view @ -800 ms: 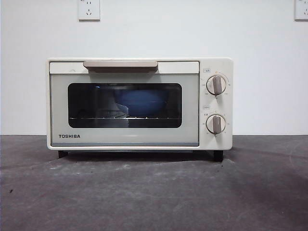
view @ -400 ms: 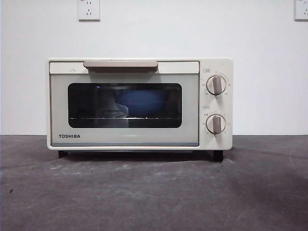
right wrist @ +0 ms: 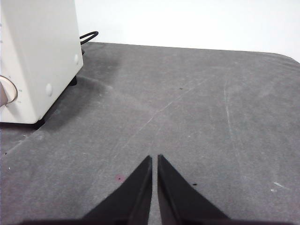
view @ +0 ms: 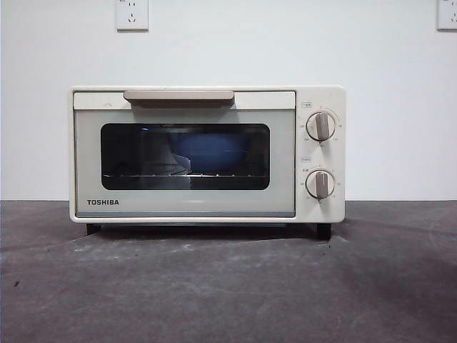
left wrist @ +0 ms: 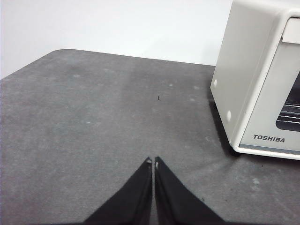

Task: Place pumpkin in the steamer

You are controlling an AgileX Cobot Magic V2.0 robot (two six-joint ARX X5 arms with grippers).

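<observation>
While both pincers hung closed and empty over the matte grey worktop, the boxy cream steamer, lettered TOSHIBA, stood door-shut; blue showed through its dark glass, and no pumpkin was visible.

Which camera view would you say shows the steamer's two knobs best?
The front view: both knobs on the steamer face the camera. The right wrist view catches only one knob's edge; the left wrist view shows none.

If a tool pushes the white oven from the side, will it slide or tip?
The oven probably slides rather than tips: it is wide and low. Its small dark feet on the grey mat may grip somewhat. It looks rigid and fairly heavy.
</observation>
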